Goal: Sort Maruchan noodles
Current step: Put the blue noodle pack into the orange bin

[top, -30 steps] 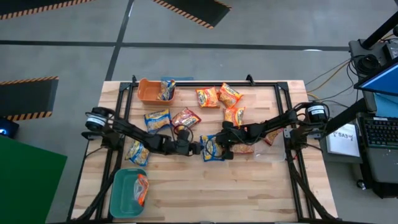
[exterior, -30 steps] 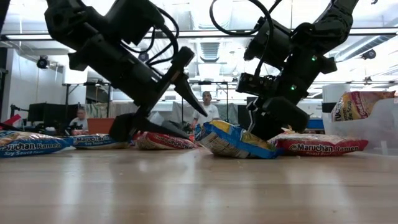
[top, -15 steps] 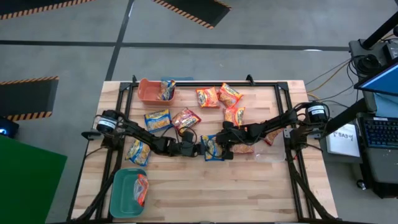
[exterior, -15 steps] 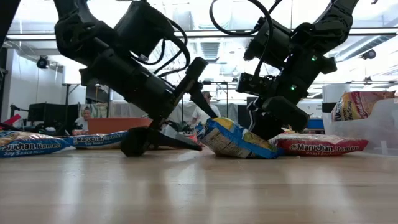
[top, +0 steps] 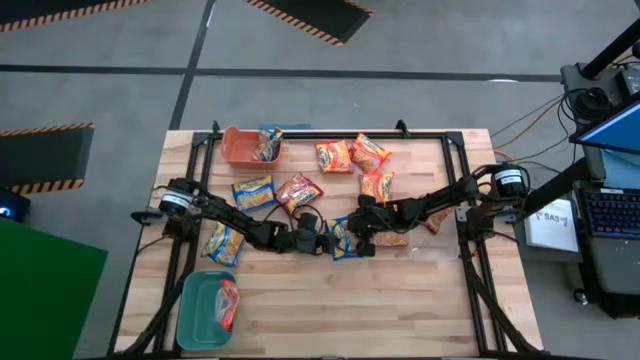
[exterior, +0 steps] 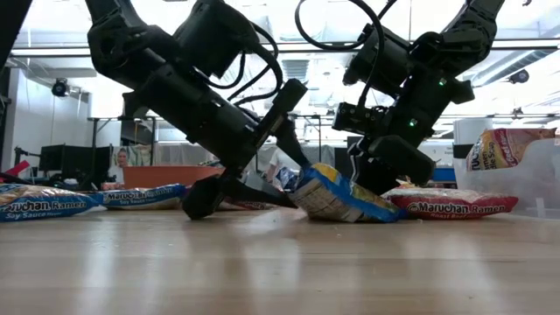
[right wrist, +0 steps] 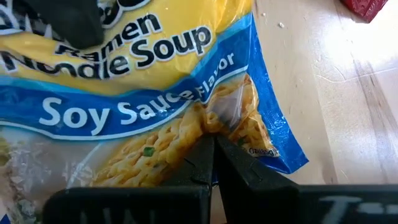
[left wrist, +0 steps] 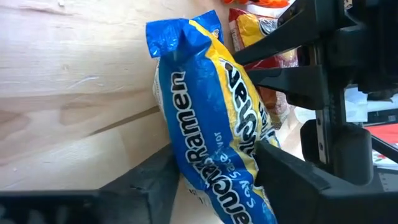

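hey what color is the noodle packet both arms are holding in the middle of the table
The noodle packet is blue and yellow with white lettering, clearest in the left wrist view.

The blue-and-yellow crinkly plastic packet [right wrist: 143,93] reads "Noodle Soup" and "Soy Sauce Flavor"; the red plastic packet [exterior: 451,206] lying on the bench reads "Maruchan Ramen".

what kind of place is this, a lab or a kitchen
Most likely a robotics lab or workshop: a wooden worktable with mounted arms, hazard-striped floor mats, and desks with monitors in the open room behind.
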Available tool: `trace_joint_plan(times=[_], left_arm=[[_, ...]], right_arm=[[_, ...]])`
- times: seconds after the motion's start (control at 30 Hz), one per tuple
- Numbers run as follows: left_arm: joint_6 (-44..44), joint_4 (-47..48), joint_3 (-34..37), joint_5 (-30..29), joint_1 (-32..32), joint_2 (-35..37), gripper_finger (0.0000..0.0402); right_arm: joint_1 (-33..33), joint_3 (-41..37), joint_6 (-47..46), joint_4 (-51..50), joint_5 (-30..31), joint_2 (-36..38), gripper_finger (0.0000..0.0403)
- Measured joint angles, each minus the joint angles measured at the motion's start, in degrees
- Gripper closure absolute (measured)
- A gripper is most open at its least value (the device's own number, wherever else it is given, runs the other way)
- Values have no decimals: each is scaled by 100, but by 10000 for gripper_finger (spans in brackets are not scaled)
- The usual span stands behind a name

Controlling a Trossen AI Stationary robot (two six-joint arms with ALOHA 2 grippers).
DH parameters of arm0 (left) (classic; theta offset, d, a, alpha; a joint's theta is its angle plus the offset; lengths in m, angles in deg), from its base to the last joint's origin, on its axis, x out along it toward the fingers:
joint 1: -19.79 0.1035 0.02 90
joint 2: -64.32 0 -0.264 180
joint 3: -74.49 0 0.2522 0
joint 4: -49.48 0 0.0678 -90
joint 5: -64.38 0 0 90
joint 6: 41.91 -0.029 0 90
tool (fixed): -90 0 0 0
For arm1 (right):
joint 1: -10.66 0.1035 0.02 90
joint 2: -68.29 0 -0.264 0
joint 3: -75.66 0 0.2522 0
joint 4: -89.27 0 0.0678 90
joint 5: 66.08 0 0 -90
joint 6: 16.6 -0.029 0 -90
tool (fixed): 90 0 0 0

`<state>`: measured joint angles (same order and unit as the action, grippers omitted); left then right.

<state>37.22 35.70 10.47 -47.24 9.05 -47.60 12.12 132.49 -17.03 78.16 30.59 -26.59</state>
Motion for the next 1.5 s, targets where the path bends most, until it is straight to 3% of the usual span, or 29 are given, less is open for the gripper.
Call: trace_joint_plan(times=[0.4,0.63,0.9,1.03,1.23,1.5], left_arm=[[-279,8,4,-23,-37,0,358],[-767,-1,11,-30,-72,16,395],[-1522,93,15,-32,-70,388,401],[-1990,506,17,-32,-31,835,401],[-2660,1855,17,-88,272,1930,401],[-3518,4047,-84,-165,1184,3711,401]], right_arm=[[3,-24,0,-156,-18,521,394],[4,-17,0,-434,90,1117,394],[3,-31,178,-855,236,2103,394],[1,-31,506,-843,532,2688,394],[-11,-35,917,-840,619,3455,394],[-153,-46,1102,-996,708,4026,394]])
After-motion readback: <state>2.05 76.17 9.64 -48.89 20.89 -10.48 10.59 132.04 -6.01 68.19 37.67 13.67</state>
